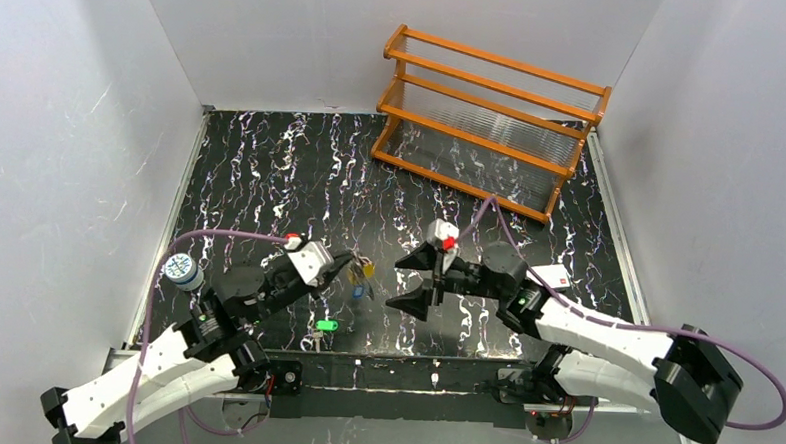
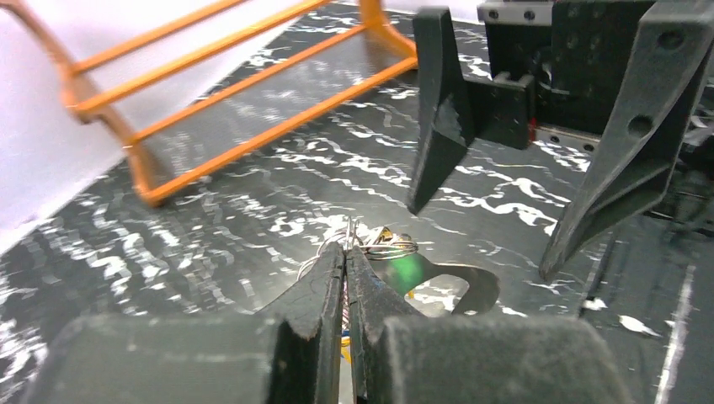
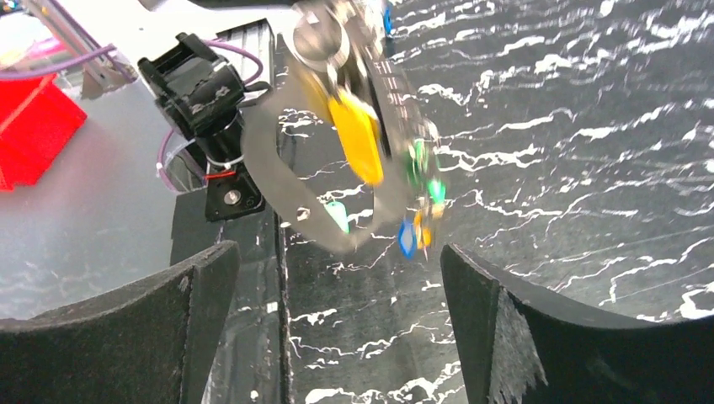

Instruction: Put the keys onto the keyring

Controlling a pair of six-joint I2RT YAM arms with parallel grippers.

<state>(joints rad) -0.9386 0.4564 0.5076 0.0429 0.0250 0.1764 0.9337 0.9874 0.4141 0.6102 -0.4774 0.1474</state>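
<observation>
Nearest the arm bases, a lone green key [image 1: 325,325] is seen lying flat on the black, white-veined counter [image 1: 271,177], apart from the other keys. Just beyond it, the left fingers [image 2: 324,295] are clenched together. The keyring [image 3: 268,172] is pinched at their tips and held up off the counter. In the left wrist view, thin wire rings are seen bunched right at those tips. From the pale loop a yellow key [image 3: 358,139], a green-headed key [image 3: 417,164] and a blue key [image 3: 407,238] are hung in a bunch. How many keys are on the loop cannot be told, as that view is blurred.

Facing the bunch from the right, the right fingers [image 1: 414,301] are spread wide, with nothing gripped between them. They are pointed towards the hanging keys and are just apart from them. Left of the left arm, a small round blue-and-white can [image 1: 180,270] is stood near the counter's left edge. Farthest off, an orange rack [image 1: 488,121] with ribbed clear shelves is set at the far right of the counter, near the back wall.
</observation>
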